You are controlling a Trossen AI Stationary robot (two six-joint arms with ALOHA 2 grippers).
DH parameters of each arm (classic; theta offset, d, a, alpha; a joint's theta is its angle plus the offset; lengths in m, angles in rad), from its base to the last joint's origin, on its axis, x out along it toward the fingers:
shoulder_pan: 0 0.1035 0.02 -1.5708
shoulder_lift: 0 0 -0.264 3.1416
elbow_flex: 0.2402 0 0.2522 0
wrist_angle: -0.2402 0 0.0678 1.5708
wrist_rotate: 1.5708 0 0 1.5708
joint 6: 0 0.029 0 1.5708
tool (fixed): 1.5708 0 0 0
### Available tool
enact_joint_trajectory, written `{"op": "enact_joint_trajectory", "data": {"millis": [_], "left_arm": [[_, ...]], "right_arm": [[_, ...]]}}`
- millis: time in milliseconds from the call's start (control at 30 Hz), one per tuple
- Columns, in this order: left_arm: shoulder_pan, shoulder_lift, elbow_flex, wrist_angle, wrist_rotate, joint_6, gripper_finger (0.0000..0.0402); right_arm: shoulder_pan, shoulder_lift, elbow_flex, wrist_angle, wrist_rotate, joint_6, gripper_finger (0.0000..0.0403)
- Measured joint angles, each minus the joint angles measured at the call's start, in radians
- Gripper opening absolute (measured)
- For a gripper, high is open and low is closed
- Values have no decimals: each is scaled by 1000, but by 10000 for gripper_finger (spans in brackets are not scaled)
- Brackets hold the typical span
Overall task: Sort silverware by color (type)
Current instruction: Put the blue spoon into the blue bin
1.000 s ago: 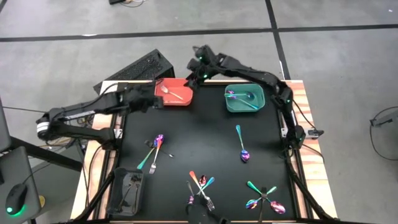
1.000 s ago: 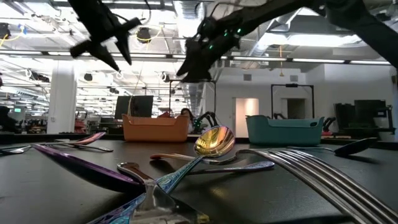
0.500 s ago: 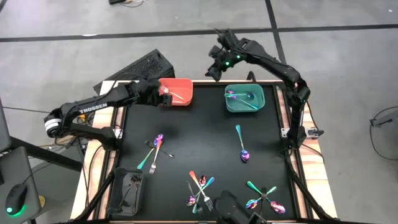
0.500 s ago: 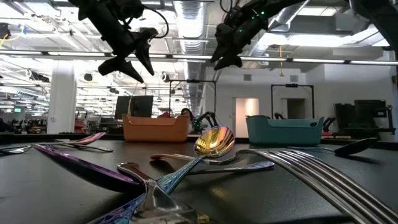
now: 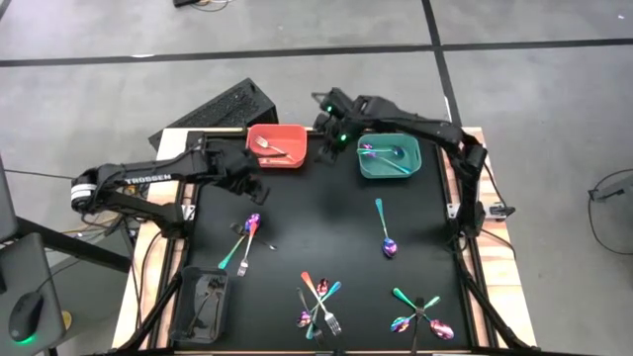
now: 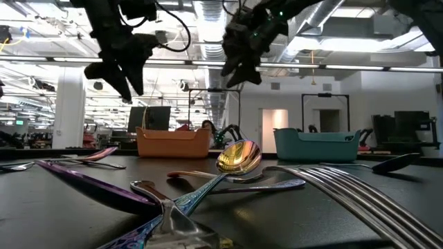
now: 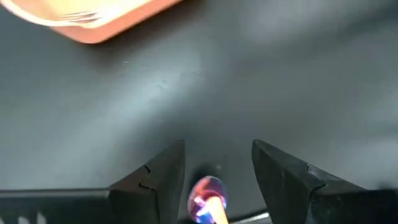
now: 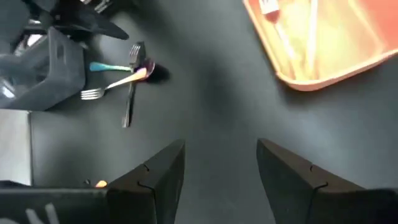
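Since earlier, your left tool [image 5: 255, 185] swung bench-ward, right tool [image 5: 324, 150] returned | both spread, empty | risk: clustered silverware [image 5: 246, 237] tangles, double-pick.

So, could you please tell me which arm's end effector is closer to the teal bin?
The right. The right end effector hovers just beside the teal bin, between it and the red bin. The left end effector is in front of the red bin, farther away.

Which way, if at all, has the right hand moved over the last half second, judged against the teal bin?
Yes. The right hand has come down from beyond the table's far edge to hang between the red bin and the teal bin, its fingers apart.
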Motion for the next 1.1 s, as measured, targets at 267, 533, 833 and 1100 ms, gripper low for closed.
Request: {"op": "enact_joint_trajectory", "data": {"millis": [267, 533, 833, 1100], "left_arm": [[-147, -20, 0, 52, 11, -7, 173], [-251, -22, 0, 141, -8, -6, 173], [-359, -21, 0, 347, 107, 138, 173], [-481, -21, 0, 405, 70, 165, 173]], "right_arm": [[152, -20, -88, -3, 65, 90, 217], [288, -161, -311, 150, 154, 281, 217], [428, -317, -527, 211, 392, 638, 217], [602, -391, -676, 170, 534, 1009, 217]]}}
